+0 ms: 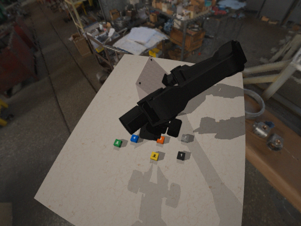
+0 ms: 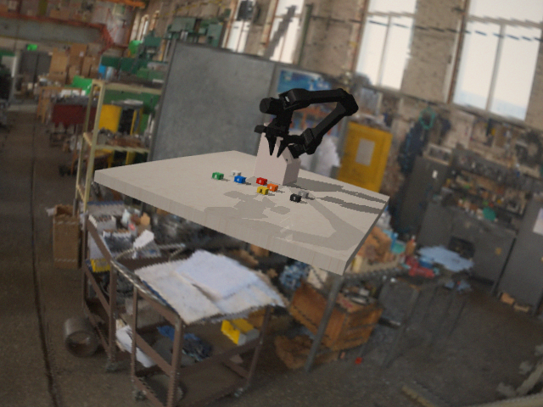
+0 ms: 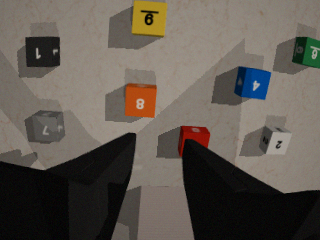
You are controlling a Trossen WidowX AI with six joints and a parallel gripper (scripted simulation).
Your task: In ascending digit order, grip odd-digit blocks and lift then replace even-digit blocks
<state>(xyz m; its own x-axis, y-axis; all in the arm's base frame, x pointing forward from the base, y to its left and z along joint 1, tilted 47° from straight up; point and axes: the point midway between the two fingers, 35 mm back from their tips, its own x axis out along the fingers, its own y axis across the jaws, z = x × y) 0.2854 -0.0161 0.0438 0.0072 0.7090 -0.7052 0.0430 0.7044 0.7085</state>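
Observation:
My gripper [image 2: 275, 154] [image 3: 159, 144] hangs well above the table, fingers partly apart and empty. In the wrist view the right fingertip overlaps the red block 0 [image 2: 261, 181] [image 3: 194, 134], which rests on the table below. Orange block 8 [image 1: 160, 140] [image 2: 272, 187] [image 3: 140, 101] lies beyond the fingertips. Also there are black 1 [image 1: 181, 155] [image 2: 295, 198] [image 3: 42, 51], white 2 [image 2: 237, 173] [image 3: 276, 140], blue 4 [image 1: 134, 138] [image 2: 239, 179] [image 3: 252, 83] and grey 7 [image 1: 184, 138] [image 3: 45, 126]. Yellow [image 1: 154, 156] [image 2: 262, 190] [image 3: 149, 19] and green [image 1: 117, 142] [image 2: 217, 175] [image 3: 309, 51] blocks bear barred digits, 6 or 9, unclear which. The arm hides red and white in the top view.
The pale table [image 1: 102, 184] [image 2: 153, 175] carries all the blocks, spaced apart. A pale upright box [image 1: 148, 75] [image 2: 263, 164] stands near the arm's base. Shadows of the arm fall across the table.

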